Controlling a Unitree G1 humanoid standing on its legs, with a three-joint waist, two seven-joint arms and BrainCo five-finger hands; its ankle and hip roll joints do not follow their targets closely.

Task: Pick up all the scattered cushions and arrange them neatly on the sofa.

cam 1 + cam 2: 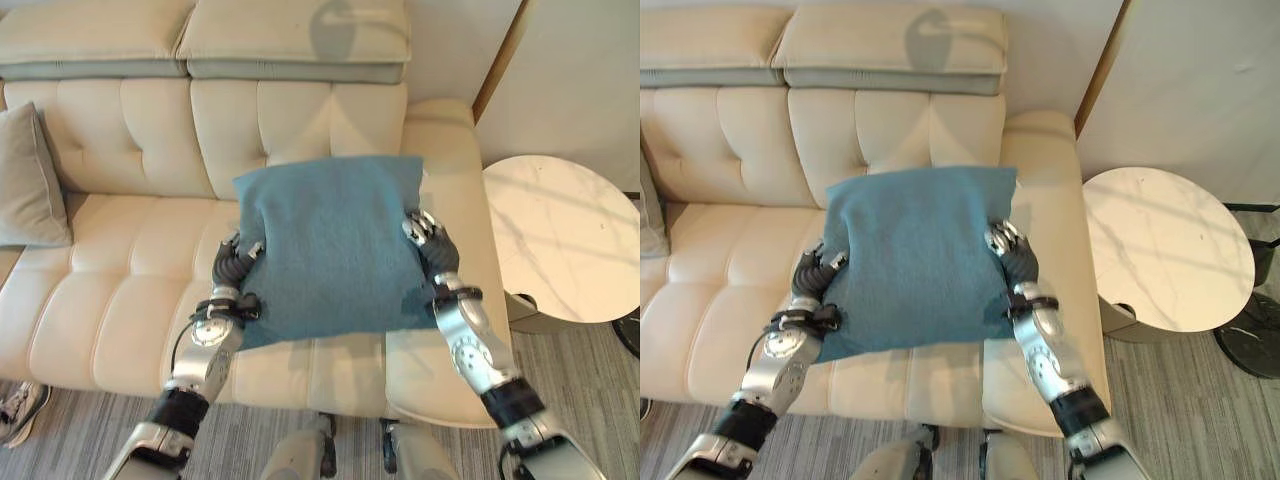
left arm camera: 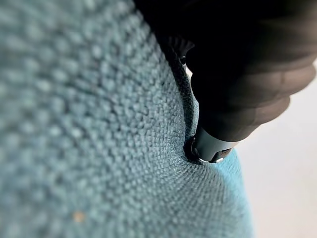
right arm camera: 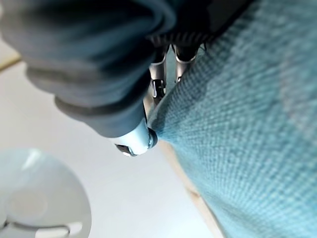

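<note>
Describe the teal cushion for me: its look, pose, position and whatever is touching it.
The square teal woven-fabric cushion is plump, with a coarse knit-like texture and no visible trim. It is held between both hands above the right half of the cream tufted leather sofa, its far edge up by the backrest. The left hand grips its left edge and the right hand its right edge, a fingertip denting the fabric. Whether its underside rests on the seat cannot be told.

Teal cushion [image 1: 330,245]; cream sofa [image 1: 120,300]; grey cushion [image 1: 30,180]
</note>
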